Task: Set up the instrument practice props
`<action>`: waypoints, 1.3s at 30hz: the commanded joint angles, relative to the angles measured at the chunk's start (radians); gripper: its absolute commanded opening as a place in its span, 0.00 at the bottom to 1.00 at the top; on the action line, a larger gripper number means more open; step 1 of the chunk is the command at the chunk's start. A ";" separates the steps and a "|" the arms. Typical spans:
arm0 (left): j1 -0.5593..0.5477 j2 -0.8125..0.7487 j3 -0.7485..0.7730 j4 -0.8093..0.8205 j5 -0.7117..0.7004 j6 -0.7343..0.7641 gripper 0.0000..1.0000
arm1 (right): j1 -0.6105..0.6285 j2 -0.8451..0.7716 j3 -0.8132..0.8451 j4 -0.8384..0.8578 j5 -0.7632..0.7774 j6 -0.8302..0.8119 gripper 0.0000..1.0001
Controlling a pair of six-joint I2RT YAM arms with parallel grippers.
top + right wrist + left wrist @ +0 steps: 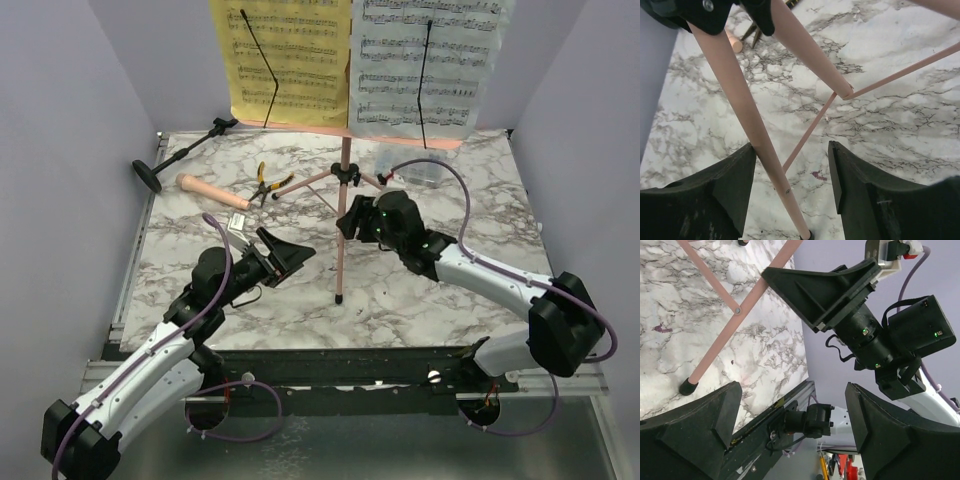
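Two claws stood spread: left claw (290,255) empty, right claw (350,218) close by the music stand (340,235), upright at centre with music sheets (290,60) on it. Next, I judged, the mic stand (185,150) lying upper left needed raising for the microphone (212,192) near it; what the clear box (425,172) held was unreadable.

No word, brand name or number can be read in any of the views. The only printed signs are music notation. The yellow music sheet (310,60) carries several rows of black staves with notes, and the white music sheet (460,60) just beside it carries the same kind of rows. Any title or heading on these two sheets is too small to make out. The arms and the counter (400,310) show no legible label.
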State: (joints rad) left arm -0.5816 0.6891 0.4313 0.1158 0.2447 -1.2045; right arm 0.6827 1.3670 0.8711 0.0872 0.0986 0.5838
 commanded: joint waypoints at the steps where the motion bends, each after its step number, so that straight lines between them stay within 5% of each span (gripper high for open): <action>1: 0.005 -0.051 -0.003 -0.113 -0.051 0.016 0.92 | 0.069 0.091 0.073 -0.151 0.281 -0.028 0.63; 7: 0.005 -0.061 -0.017 -0.114 -0.048 0.013 0.92 | 0.113 0.143 0.104 -0.154 0.322 -0.040 0.61; 12: 0.005 -0.058 -0.011 -0.114 -0.042 0.017 0.92 | 0.113 0.179 0.079 -0.138 0.366 -0.029 0.42; 25: 0.005 -0.057 -0.004 -0.114 -0.032 0.021 0.92 | 0.072 0.132 -0.163 -0.047 0.419 -0.042 0.16; 39: 0.005 -0.055 0.007 -0.114 -0.020 0.022 0.92 | -0.159 0.057 -0.289 0.008 0.225 -0.120 0.11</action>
State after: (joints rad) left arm -0.5816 0.6357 0.4282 0.0093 0.2173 -1.1912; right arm 0.6159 1.3911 0.6739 0.3248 0.2966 0.4812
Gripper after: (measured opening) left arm 0.920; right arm 0.220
